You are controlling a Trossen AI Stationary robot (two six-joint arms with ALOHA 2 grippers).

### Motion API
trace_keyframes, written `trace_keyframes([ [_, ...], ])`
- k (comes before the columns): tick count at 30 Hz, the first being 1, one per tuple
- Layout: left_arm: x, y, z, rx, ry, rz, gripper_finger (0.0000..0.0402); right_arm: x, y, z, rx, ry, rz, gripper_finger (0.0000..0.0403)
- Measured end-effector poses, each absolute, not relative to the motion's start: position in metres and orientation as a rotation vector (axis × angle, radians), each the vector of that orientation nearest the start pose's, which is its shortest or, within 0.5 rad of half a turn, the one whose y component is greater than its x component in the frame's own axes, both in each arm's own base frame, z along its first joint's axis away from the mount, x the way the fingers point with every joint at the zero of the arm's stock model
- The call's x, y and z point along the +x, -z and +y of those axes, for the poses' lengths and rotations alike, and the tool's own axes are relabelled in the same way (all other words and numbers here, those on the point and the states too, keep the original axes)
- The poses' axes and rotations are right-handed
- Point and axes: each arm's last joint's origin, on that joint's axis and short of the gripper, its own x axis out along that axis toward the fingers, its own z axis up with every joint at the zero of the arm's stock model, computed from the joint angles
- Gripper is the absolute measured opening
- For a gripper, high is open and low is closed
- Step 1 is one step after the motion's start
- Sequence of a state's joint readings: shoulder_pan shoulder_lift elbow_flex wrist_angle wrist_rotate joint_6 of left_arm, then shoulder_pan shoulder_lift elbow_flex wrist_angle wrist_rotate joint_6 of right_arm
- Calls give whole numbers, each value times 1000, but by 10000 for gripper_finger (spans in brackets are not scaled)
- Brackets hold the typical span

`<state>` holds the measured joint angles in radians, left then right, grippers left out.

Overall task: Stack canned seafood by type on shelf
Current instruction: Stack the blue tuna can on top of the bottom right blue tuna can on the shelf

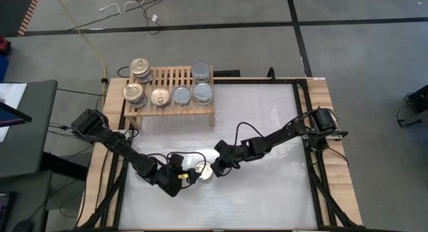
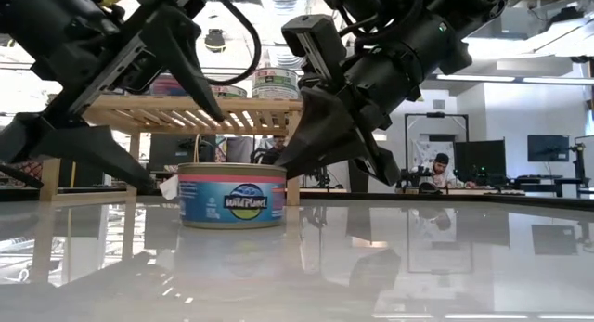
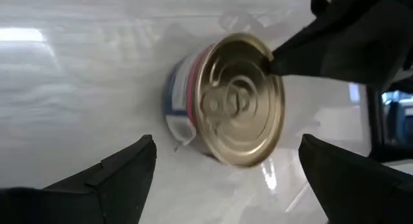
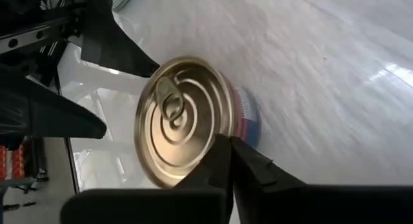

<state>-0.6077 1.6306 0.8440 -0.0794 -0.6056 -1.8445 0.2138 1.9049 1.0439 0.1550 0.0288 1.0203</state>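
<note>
In the lower middle of the high view, one can (image 1: 205, 171) with a gold top sits on the white desk (image 1: 267, 198), with both grippers close around it. In the low view it stands flat, and its label (image 2: 232, 197) is blue and pink.

The left gripper (image 1: 190, 176) is in the lower middle of the high view, just left of the can. Its two fingers (image 3: 110, 179) are wide apart, one on each side of the can, and they do not touch it.

The right gripper (image 1: 215, 166) comes in from the right side. Its two fingers (image 4: 222, 166) are pressed together with nothing between them. In the right wrist view the tips are at the rim of the gold top, and they look like they touch the edge.

In the upper left of the high view is the wooden shelf (image 1: 175, 77). Two stacks of gold-topped cans (image 1: 137, 81) are at its left end, one behind the other. Another gold-topped can (image 1: 159, 97) sits next to the front stack. Three silver-topped cans (image 1: 194, 89) are on the right part of the shelf, two at the front and one behind.

Far back in the low view, a person (image 2: 438, 172) sits at a table in the room.
</note>
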Motion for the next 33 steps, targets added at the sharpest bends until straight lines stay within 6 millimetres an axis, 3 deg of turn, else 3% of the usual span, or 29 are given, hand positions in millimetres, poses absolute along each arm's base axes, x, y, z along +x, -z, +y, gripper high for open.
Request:
trace_keyframes([
  [6, 266, -166, -162, -1320, -623, 435, 365, 377, -143, 81, 888, 196, 724, 16],
  [33, 282, -166, -145, -1568, -626, 518, 365, 372, -138, 81, 897, 245, 788, 17],
])
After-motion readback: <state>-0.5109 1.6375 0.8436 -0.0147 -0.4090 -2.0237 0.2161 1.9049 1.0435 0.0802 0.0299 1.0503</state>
